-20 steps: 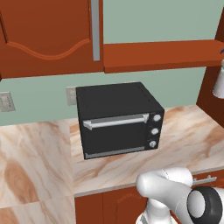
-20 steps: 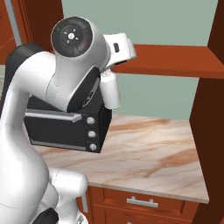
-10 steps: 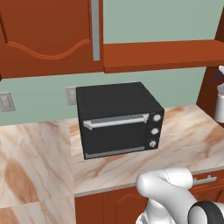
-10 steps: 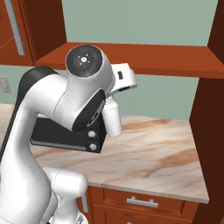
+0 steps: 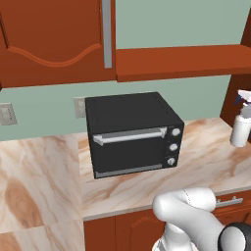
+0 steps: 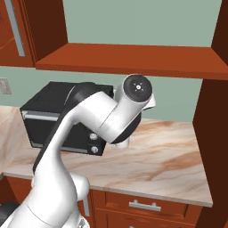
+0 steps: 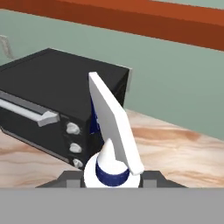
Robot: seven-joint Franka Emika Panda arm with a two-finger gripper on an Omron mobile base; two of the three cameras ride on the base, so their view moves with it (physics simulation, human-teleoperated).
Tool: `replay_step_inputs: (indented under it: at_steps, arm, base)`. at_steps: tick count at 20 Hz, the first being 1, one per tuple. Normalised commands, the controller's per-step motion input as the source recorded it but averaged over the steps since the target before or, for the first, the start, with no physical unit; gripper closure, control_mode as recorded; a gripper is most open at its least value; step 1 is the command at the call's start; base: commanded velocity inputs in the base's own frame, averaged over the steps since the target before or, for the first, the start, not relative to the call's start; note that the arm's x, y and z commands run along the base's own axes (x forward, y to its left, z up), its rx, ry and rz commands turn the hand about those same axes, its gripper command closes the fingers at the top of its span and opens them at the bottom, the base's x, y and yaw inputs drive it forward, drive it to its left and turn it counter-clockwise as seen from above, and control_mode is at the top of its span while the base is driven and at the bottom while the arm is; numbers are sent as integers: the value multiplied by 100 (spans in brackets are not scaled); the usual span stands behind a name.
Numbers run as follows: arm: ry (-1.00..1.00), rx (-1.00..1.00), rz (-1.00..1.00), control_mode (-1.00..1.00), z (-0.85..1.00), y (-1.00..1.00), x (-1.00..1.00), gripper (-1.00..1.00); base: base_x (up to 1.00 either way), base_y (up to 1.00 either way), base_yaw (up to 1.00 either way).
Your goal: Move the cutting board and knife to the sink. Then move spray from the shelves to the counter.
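The desk (image 5: 44,171) is a beige marble-patterned slab with tan-orange veining and a thin pale edge, running over reddish-brown cabinet fronts. A black oven (image 5: 132,135) stands directly on it toward the far wall, left of the middle, door and three knobs facing the near edge. At the far right the white spray (image 5: 241,128) stands upright low over the slab; whether its base touches cannot be told. Above, the long reddish-brown shelves (image 5: 181,61) run along the wall.
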Motion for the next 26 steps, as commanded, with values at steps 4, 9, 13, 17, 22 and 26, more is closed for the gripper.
replay_step_inputs:
  at_steps: [4,9,13,17,22,26]
  arm:
    - [19,0,8,-100,-64,0,20,100]
    - [11,0,3,-100,-74,0,9,100]
    - [2,0,0,-100,-49,0,16,100]
    - [0,7,0,-100,-38,0,25,100]
    - [1,8,0,-100,-40,0,43,100]
    - [6,3,0,-100,-27,0,64,100]
  base:
    - [0,0,0]
    - [0,0,0]
    - [0,0,0]
    - [0,0,0]
    - [0,0,0]
    - [0,0,0]
